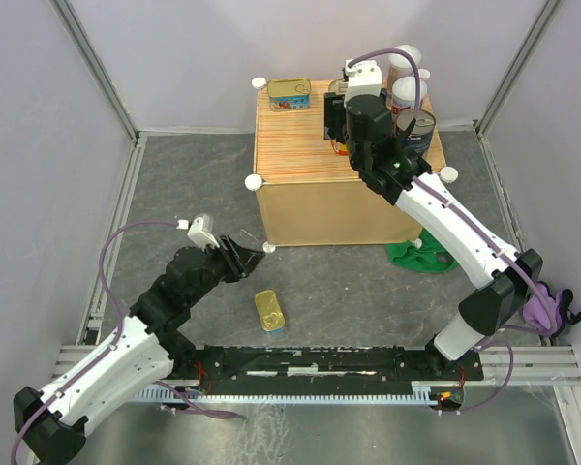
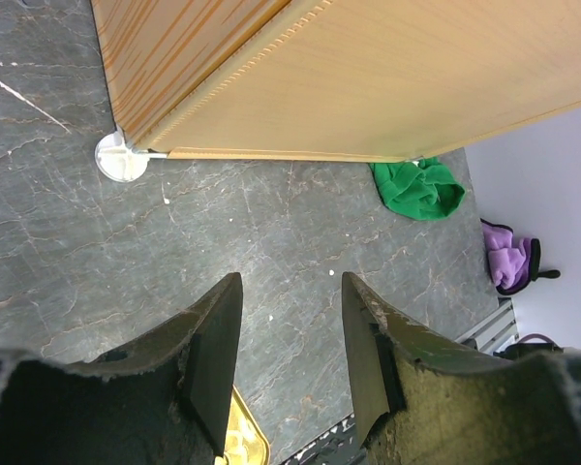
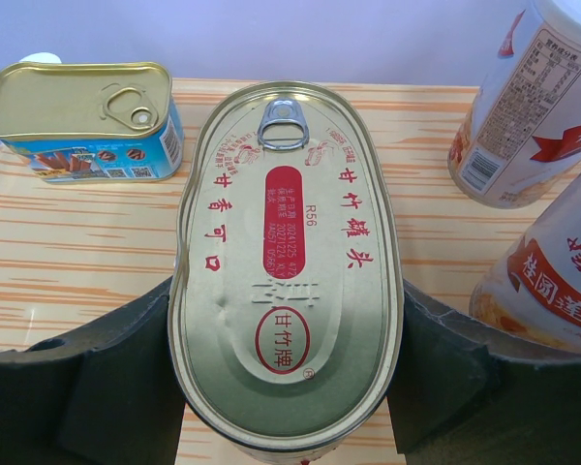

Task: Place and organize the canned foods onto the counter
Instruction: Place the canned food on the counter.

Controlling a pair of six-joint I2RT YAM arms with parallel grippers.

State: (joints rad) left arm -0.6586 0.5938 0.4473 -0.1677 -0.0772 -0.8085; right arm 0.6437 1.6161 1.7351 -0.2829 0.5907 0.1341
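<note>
My right gripper (image 3: 286, 320) is shut on an oval gold can (image 3: 286, 262) with red print, its fingers pressed against both long sides. It holds the can over the plank top of the counter (image 3: 77, 242), at the back middle (image 1: 339, 121). A rectangular gold-lidded tin (image 3: 82, 111) stands on the counter to its left. Two white-lidded cylinders (image 3: 528, 107) (image 3: 562, 271) stand to its right, with a dark cylinder (image 1: 416, 129) near the right edge. Another rectangular gold tin (image 1: 268, 310) lies on the floor. My left gripper (image 2: 290, 291) hangs open above the floor beside it, holding nothing.
The counter's tan side (image 2: 368, 68) and a white corner knob (image 2: 121, 157) stand just ahead of the left gripper. A green cloth (image 1: 421, 257) lies at the counter's front right corner. A purple cloth (image 1: 542, 310) lies by the right arm's base.
</note>
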